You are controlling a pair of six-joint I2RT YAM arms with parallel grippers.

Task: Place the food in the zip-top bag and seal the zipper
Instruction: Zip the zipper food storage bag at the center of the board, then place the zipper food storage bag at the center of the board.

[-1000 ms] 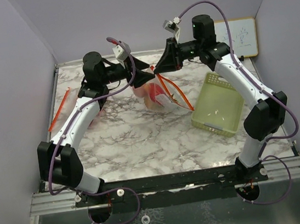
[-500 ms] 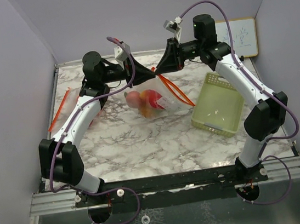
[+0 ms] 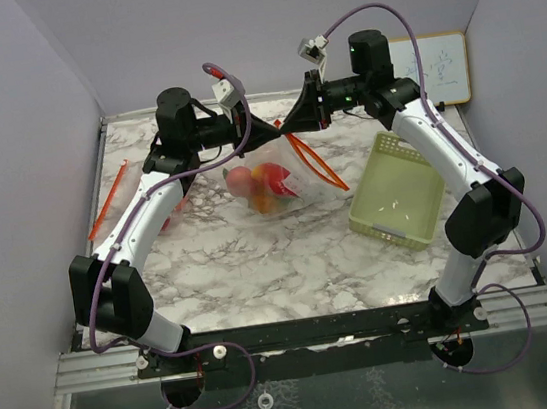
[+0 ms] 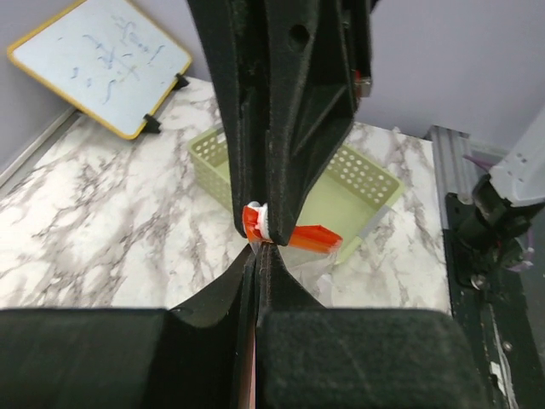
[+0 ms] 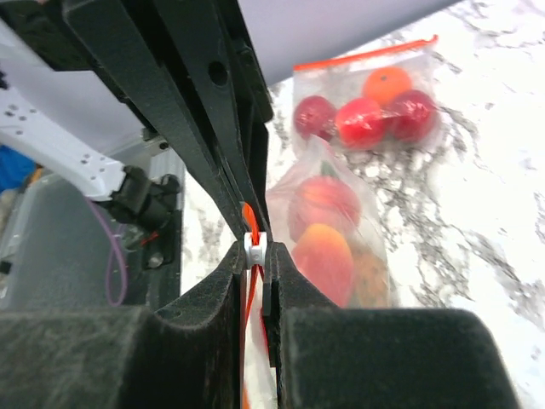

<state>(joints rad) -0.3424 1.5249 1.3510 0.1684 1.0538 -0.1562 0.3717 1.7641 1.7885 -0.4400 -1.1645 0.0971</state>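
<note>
- Basket (image 3: 396,191): pale yellow-green mesh, standing on the marbled worktop (image 3: 260,257). It serves as the reference point for the entries below, with directions as seen from the overhead camera.
- Zip-top bag (image 3: 267,170): clear plastic, hanging in the air to the left of the basket and close beside it. It is strung up by its top edge between the two tools, and its lower part sags toward the worktop.
- Food (image 3: 256,185): glossy toy fruits bunched in the bottom of the hanging bag, left of the basket. A pink peach and an orange-toned piece show through the plastic in the right wrist view; the others cannot be told apart.
- Zipper (image 3: 321,170): an orange strip, part of which trails loose from the bag's mouth down toward the basket's near-left corner.
- Slider (image 5: 253,243): a small white piece on the orange strip, sitting right at the right tool's fingertips.
- Left tool (image 3: 272,132): up and left of the basket, its fingers pressed together on the bag's top edge.
- Right tool (image 3: 290,125): tip to tip with the left tool on the side nearer the basket, clamped on the bag's zipper at the slider.
- Second bag (image 5: 366,98): flat on the worktop, far left of the basket. It holds three red round pieces and an orange one.
- Whiteboard (image 3: 434,69): yellow-framed, propped behind the basket against the back wall.
</note>
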